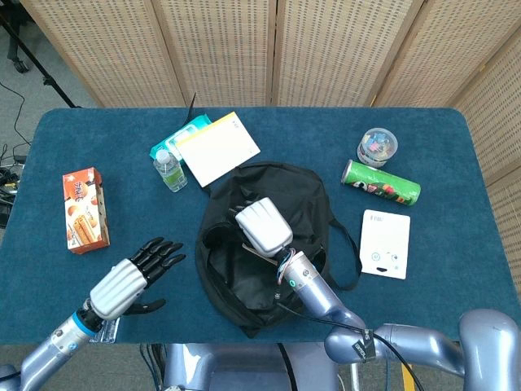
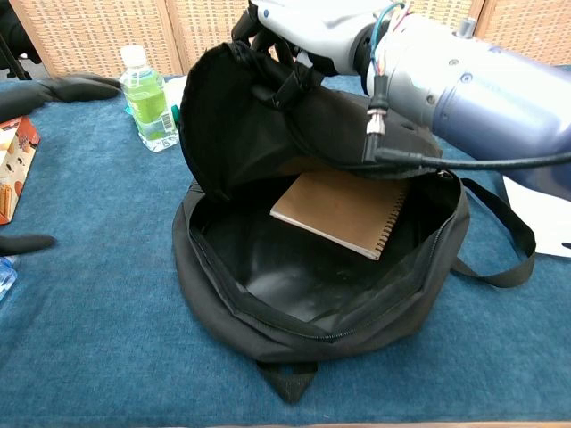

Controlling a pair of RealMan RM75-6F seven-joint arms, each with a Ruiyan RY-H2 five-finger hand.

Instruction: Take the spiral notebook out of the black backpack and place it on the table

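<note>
The black backpack (image 2: 294, 303) lies in the middle of the table with its mouth wide open. Inside it lies the brown spiral notebook (image 2: 343, 212), tilted, its wire binding on the right. My right hand (image 2: 303, 22) grips the backpack's upper flap (image 2: 241, 116) and holds it lifted. From the head view that same right hand (image 1: 263, 226) sits over the backpack (image 1: 273, 195) and hides the notebook. My left hand (image 1: 130, 281) hovers open, fingers spread, above the table left of the bag. The chest view shows its fingers (image 2: 62, 89) as a dark blur.
A green drink bottle (image 1: 169, 170), a white pad (image 1: 217, 148) and a teal pack lie behind the bag. To its right are a green chip can (image 1: 380, 182), a plastic tub (image 1: 378, 147) and a white box (image 1: 385, 243). An orange snack box (image 1: 85, 209) sits far left.
</note>
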